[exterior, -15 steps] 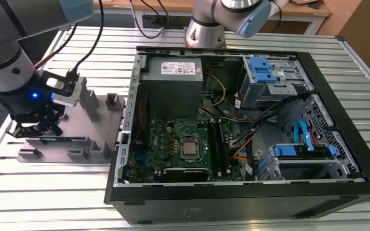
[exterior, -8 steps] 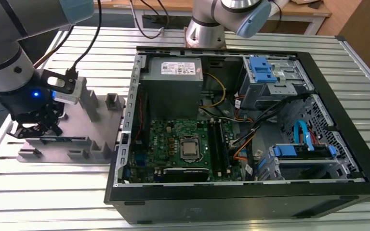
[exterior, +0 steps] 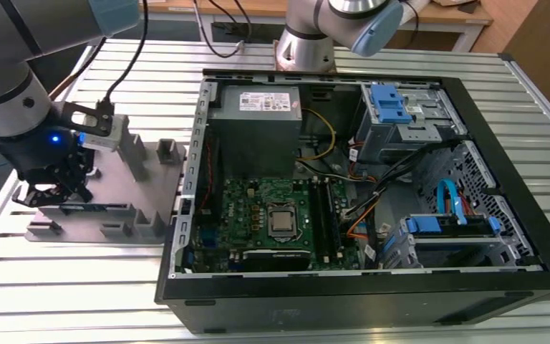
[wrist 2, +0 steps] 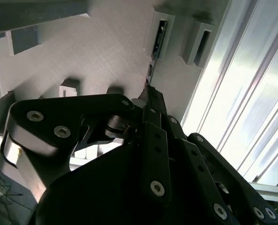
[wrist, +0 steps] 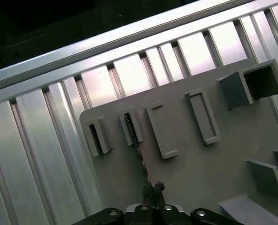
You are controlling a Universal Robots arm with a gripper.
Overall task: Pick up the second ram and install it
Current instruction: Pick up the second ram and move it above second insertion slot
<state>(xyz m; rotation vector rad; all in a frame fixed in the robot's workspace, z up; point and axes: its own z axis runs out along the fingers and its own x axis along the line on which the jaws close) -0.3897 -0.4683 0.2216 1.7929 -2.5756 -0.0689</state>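
There were one open black computer case, one green motherboard, one grey power-supply box and one thin blue-green ram stick.

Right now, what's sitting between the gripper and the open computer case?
In the exterior view, the grey holder, with its upright blocks, stands between the gripper and the computer case.

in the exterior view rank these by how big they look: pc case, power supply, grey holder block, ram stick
Largest to smallest:
1. pc case
2. grey holder block
3. power supply
4. ram stick, a thin strip on the holder block
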